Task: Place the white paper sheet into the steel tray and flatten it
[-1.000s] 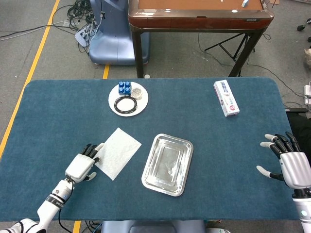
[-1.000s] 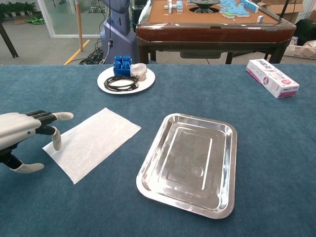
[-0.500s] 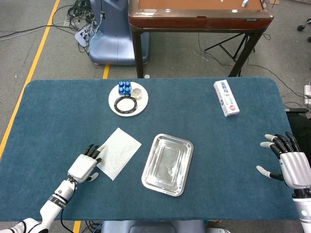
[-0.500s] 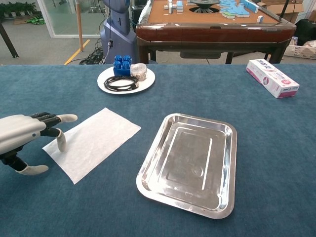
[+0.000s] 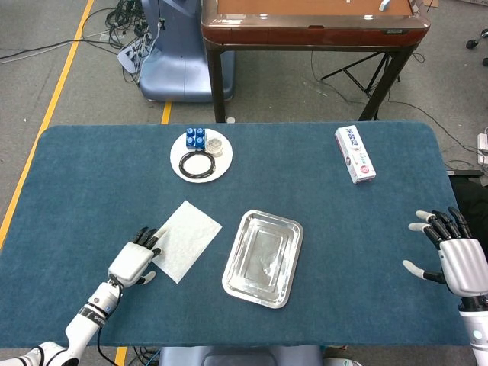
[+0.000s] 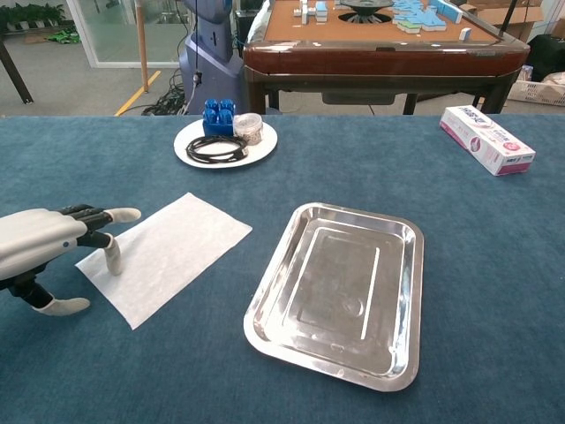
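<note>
The steel tray [image 6: 336,292] lies empty beside the white paper sheet [image 6: 165,253], which lies flat on the table. The left hand [image 6: 40,243], fingers spread, reaches its edge to grasp; the right hand [image 5: 454,255] waits open.

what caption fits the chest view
Left hand reaching the flat white paper sheet beside the empty rectangular steel tray.

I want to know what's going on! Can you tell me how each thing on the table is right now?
white paper sheet: flat on the cloth, outside the tray
steel tray: empty
left hand: fingers spread, tips over the paper's edge
right hand: open, holding nothing
pink box: closed
</note>
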Robot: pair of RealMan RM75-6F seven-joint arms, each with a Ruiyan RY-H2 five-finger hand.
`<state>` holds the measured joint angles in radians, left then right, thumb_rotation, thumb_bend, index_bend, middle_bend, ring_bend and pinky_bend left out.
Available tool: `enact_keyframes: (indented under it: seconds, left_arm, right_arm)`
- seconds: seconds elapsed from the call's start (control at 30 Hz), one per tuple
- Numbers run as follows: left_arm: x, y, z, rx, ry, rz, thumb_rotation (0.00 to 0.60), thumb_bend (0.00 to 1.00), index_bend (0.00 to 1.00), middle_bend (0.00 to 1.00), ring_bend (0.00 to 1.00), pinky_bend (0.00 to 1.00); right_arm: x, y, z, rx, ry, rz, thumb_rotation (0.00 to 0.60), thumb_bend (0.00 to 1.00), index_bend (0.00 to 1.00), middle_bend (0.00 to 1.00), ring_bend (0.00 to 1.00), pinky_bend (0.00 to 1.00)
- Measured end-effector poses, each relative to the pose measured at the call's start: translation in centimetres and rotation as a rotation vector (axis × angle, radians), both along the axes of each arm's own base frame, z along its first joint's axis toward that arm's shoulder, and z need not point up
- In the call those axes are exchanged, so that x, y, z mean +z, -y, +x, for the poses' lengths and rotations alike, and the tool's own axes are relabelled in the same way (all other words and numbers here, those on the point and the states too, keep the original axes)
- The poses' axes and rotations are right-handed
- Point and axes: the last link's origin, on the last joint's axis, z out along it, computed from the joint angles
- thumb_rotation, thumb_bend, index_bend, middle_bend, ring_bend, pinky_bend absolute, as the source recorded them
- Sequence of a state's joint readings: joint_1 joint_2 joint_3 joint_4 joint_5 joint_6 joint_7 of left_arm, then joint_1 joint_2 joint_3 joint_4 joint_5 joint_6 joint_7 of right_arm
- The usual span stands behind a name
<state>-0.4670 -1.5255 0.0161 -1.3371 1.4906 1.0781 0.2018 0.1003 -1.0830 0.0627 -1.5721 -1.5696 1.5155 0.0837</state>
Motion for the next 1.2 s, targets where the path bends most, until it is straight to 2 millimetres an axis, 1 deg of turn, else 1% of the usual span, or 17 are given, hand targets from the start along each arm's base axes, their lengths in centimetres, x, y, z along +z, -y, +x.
enact_keyframes:
  seconds: [0.2, 0.4, 0.6, 0.83, 1.2]
  left_arm:
    - [-0.14, 0.0, 0.05, 0.009, 0.017, -0.002, 0.6, 0.26, 0.42, 0.0, 0.0, 0.02]
    - [0.07, 0.0, 0.37, 0.002, 0.066, 0.014, 0.6, 0.26, 0.42, 0.0, 0.0, 0.05]
    - [0.19, -0.04, 0.56, -0.032, 0.118, 0.048, 0.6, 0.2, 0.42, 0.0, 0.0, 0.07]
    - [-0.05, 0.05, 0.31, -0.044, 0.113, 0.059, 0.6, 0.17, 0.42, 0.0, 0.0, 0.07]
    - [-0.04, 0.14, -0.32, -0.065, 0.069, 0.079, 0.6, 0.17, 0.41, 0.0, 0.0, 0.07]
  right_arm:
    - [0.01, 0.04, -0.04, -0.002, 0.001, 0.0, 0.6, 0.0, 0.34, 0.23, 0.14, 0.0]
    - [0.04, 0.05, -0.04, -0.002, 0.003, 0.0, 0.6, 0.0, 0.34, 0.23, 0.14, 0.01]
    - [-0.01, 0.05, -0.02, -0.002, 0.002, 0.003, 0.6, 0.0, 0.34, 0.23, 0.14, 0.01]
    - [0.12, 0.04, -0.02, -0.002, 0.004, -0.002, 0.6, 0.0, 0.34, 0.23, 0.14, 0.0]
    - [0.05, 0.03, 0.01, -0.002, 0.002, 0.002, 0.6, 0.0, 0.34, 0.23, 0.14, 0.0]
